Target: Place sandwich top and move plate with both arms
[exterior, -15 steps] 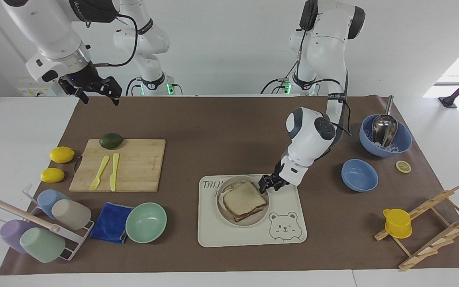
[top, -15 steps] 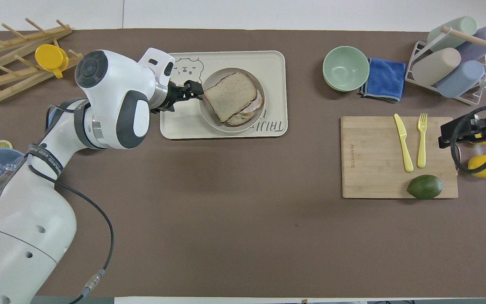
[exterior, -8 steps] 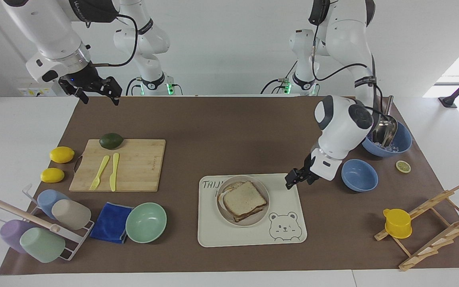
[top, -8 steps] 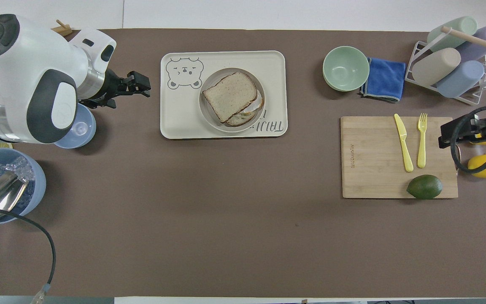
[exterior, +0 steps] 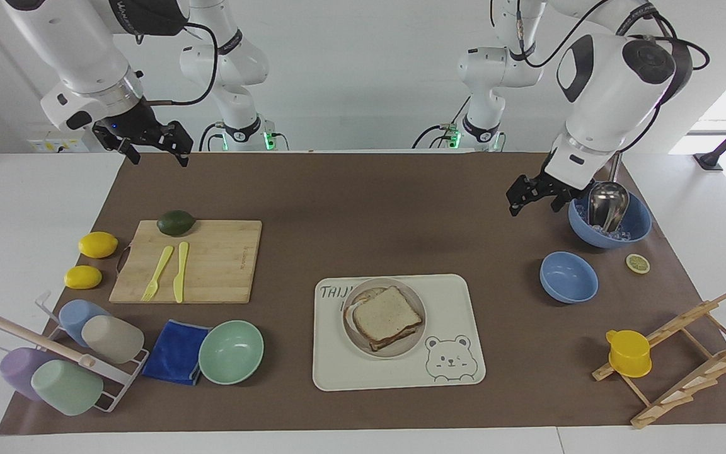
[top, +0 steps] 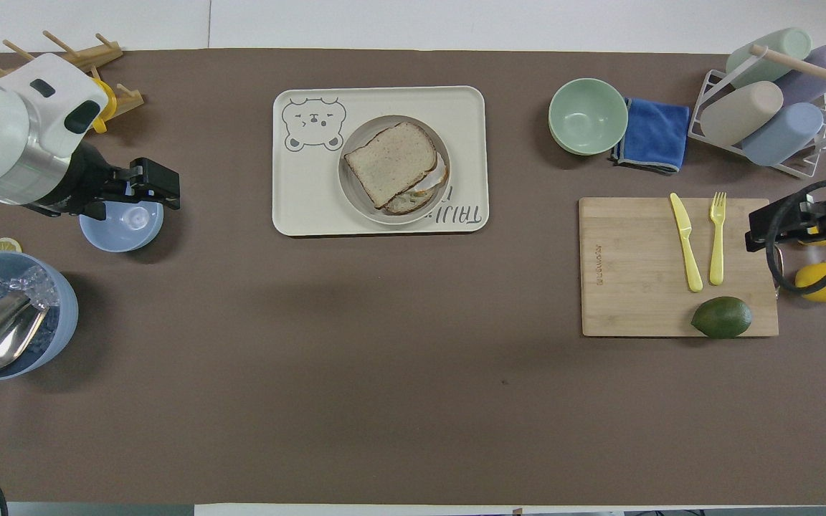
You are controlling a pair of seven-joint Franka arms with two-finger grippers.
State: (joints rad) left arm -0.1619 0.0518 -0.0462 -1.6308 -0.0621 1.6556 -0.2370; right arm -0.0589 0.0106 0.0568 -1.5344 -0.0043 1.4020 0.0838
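Plate (exterior: 384, 318) w/ sandwich top (exterior: 387, 313) on it sits mid-table toward the edge away from my bases, well apart from my empty, parted left gripper (exterior: 532, 194), right gripper (exterior: 152, 144) idle.

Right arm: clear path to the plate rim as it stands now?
Probably yes. The right gripper hangs raised over the right arm's end of the table; only the flat cutting board and bare mat lie on the way to the plate, which sits in the tray.
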